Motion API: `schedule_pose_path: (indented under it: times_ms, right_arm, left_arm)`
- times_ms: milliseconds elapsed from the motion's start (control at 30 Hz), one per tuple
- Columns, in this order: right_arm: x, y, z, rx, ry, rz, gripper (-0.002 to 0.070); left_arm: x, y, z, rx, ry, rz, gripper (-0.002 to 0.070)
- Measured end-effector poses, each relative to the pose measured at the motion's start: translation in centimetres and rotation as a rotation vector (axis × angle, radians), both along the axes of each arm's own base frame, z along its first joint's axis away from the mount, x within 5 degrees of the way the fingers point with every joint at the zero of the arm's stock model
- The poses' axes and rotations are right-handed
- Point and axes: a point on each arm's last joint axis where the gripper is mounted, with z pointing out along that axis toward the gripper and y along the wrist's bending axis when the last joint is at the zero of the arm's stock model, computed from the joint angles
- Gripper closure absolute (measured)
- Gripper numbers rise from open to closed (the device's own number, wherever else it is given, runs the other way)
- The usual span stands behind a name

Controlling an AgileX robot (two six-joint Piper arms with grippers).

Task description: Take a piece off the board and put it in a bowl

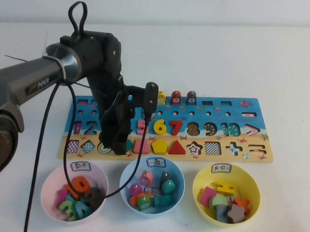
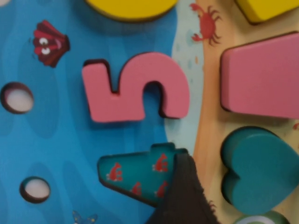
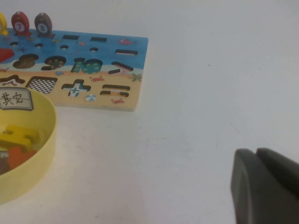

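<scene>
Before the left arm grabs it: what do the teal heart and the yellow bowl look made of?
The teal heart looks like painted wood: thick flat slab, matte solid colour, rounded edges, seated in the board. The yellow bowl looks like plastic: thin, smooth, evenly coloured wall. The left gripper hovers low over the board; the right gripper is parked off the board.

Board (image 1: 247, 106): blue upper field, sandy lower strip, multicolour numbers. Piece (image 2: 259, 170): solid teal heart. Bowl (image 1: 251, 198): yellow, white label. Other bowls: pink (image 1: 48, 186), light blue (image 1: 127, 178). Left claw (image 1: 118, 145): black. Right claw (image 3: 266, 186): dark grey. Counter (image 1: 289, 64): white.
</scene>
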Motion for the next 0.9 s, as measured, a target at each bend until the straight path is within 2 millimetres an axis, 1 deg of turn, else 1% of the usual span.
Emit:
schedule_pose_path:
  times_ms: [267, 900]
  right_arm:
    - [0.00, 0.00, 0.00, 0.000, 0.000, 0.000, 0.0694]
    - [0.00, 0.00, 0.00, 0.000, 0.000, 0.000, 0.0694]
  left_arm:
    - [0.34, -0.15, -0.62, -0.005, -0.014, 0.003, 0.0212]
    - [0.37, -0.16, -0.64, 0.000, -0.004, 0.002, 0.0220]
